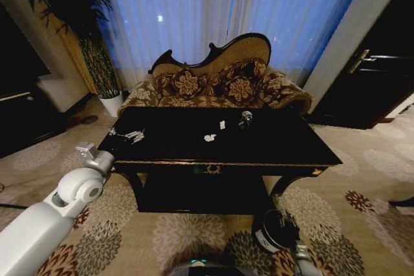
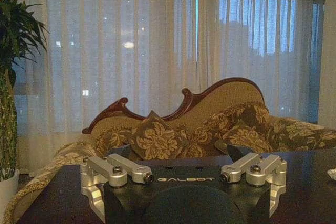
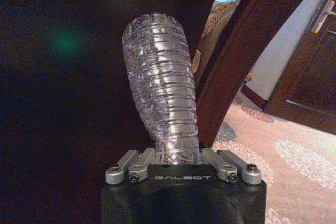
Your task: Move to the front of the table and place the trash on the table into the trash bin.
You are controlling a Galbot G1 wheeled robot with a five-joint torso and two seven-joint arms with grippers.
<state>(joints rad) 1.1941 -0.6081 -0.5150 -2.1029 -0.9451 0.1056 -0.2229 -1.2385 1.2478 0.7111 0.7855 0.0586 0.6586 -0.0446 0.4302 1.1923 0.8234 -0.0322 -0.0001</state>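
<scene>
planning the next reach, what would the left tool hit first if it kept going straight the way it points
Probably nothing at first: the left tool, open, points across the table, whose bare top lies ahead. Beyond it, the sofa looks first in line, though depth is unclear.

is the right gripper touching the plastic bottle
Touching. The right wrist view shows the right gripper shut on the bottle, its fingers pressed against the bottle's narrow end with no gap.

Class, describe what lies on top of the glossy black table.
On the glossy black table: two white paper bits and a shiny grey wad. Nothing visibly covers the tabletop.
</scene>
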